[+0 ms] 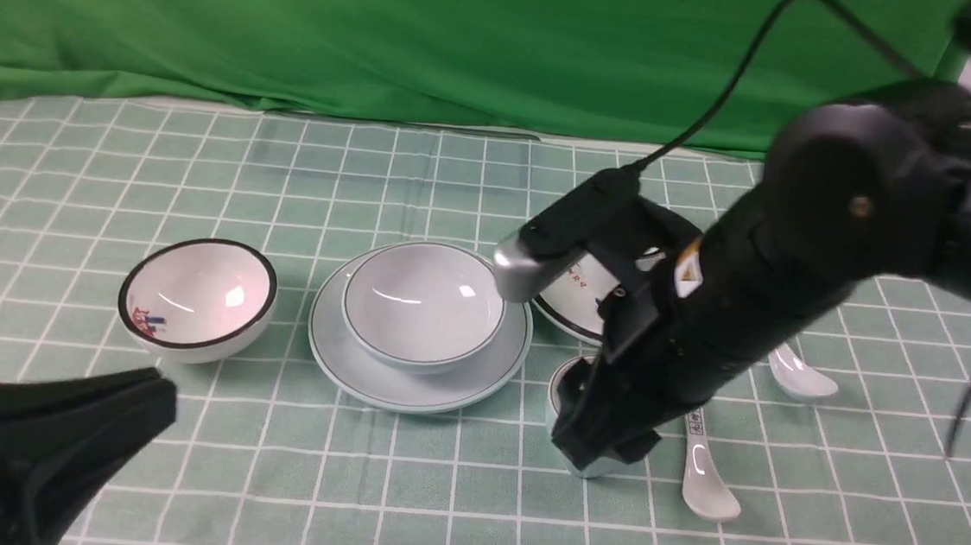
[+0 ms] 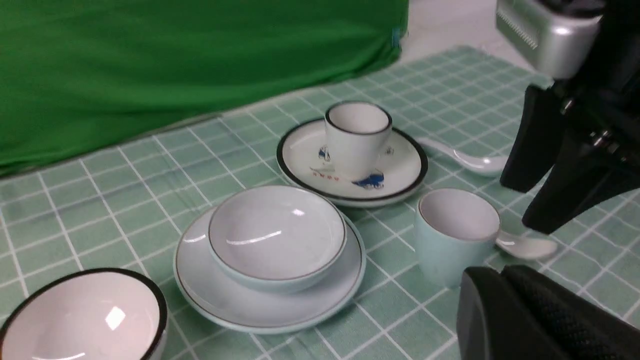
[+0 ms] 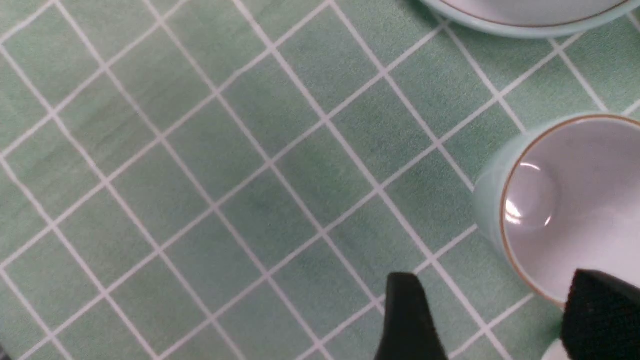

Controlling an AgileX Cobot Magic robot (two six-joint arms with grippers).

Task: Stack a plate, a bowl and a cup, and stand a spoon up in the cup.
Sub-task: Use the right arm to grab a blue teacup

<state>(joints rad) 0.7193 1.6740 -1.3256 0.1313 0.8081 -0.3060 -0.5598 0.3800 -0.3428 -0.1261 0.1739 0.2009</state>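
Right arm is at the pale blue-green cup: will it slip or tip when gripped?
The cup shows glossy highlights, so its glaze is probably slippery to grip. It stands upright, fairly tall and handleless, so a sideways nudge might tip it. Likely rigid, chip-prone ceramic.

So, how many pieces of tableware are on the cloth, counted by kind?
Plates: 2, the pale plate and the black-rimmed plate
Bowls: 2, the pale bowl and the black-rimmed bowl
Cups: 2, the pale cup and the black-rimmed cup
Spoons: 2, the plain spoon and the marked spoon
Total: 8
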